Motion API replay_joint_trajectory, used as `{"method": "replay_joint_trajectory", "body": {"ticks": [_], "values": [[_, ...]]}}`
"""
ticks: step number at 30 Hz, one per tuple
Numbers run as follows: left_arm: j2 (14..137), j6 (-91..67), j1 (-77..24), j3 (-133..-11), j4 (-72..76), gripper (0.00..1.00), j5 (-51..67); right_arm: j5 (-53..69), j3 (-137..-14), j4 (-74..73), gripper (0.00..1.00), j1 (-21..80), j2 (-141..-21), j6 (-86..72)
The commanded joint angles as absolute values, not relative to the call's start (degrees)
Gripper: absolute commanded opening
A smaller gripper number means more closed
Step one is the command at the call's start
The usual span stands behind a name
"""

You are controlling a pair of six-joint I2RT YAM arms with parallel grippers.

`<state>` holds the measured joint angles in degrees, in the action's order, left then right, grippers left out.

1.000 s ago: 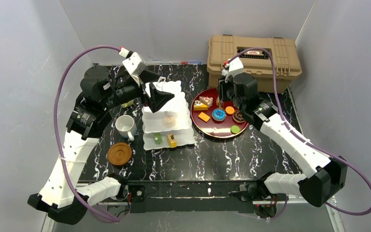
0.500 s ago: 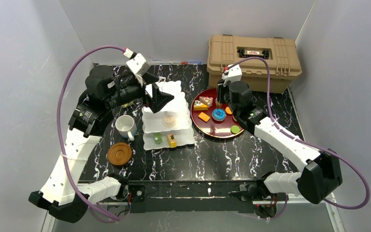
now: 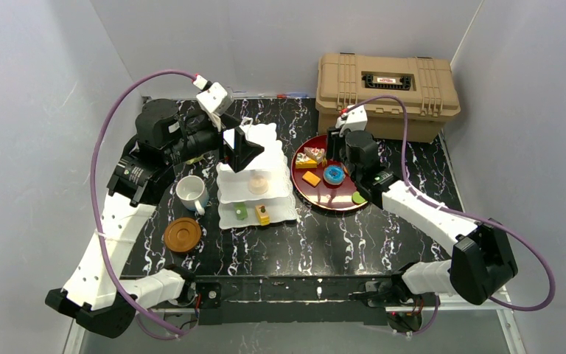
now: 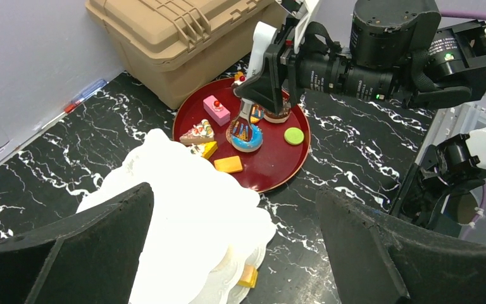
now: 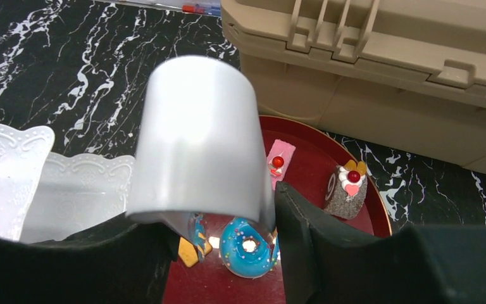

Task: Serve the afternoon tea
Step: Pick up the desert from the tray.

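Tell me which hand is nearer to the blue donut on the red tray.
Right. The right hand, gripping metal tongs, is directly above the blue donut; the left hand is over the white cake stand, off the tray.

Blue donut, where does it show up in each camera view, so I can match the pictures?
Top external: the blue donut lies near the middle of the red tray, right of the picture's centre.
Left wrist: the blue donut is in the upper middle, at the tray's centre.
Right wrist: the blue donut is at the bottom centre, just below the metal tongs.
Shared landmark: the tan case behind the tray.
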<state>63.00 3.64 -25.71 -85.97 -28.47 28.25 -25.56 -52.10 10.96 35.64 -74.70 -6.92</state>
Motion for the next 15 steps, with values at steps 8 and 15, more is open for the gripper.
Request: {"method": "replay_joint_trajectory", "body": {"ticks": [8,15], "values": [[62.1,4.9,-25.7,-86.7,-28.6,0.98,27.9,-29.2,-49.4,18.0,0.62,35.6,-74.5,-7.2],[61.9,5.2,-25.7,-86.5,-28.5,0.98,27.9,-30.1,-48.6,18.9,0.63,35.3,-75.9,-6.6]]}}
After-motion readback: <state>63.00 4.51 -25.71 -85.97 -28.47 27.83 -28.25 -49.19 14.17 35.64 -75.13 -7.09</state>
